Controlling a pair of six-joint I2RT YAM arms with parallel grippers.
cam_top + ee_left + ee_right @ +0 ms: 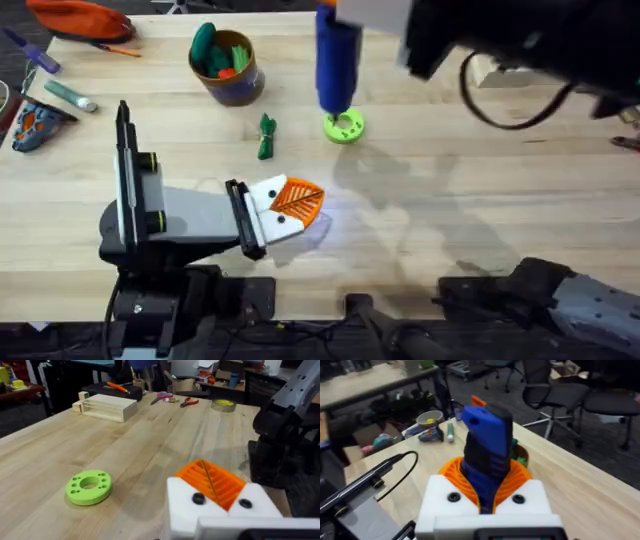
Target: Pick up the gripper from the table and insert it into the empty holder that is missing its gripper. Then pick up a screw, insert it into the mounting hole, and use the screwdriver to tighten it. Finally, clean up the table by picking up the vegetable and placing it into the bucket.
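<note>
From above we see our right gripper (345, 45) raised over the far middle of the table (450, 200), its orange pads clamped on the blue screwdriver (337, 65). The screwdriver hangs tip down, and that tip is in the air, well above the lime-green disc (344, 127). In our right wrist view the screwdriver (485, 455) stands squeezed between the orange pads (520, 477).

Our left gripper (290, 205) lies low over the near side of the table, pointing right, and its orange pads are pressed together with nothing between them.

The vegetable (266, 136) lies on the table just left of the disc and well apart from both grippers. The bucket (228, 65) stands farther back and left of it, with green and orange toys inside.

In our left wrist view the disc (89, 487) lies flat, and a pale wooden box (107, 407) sits beyond it.
</note>
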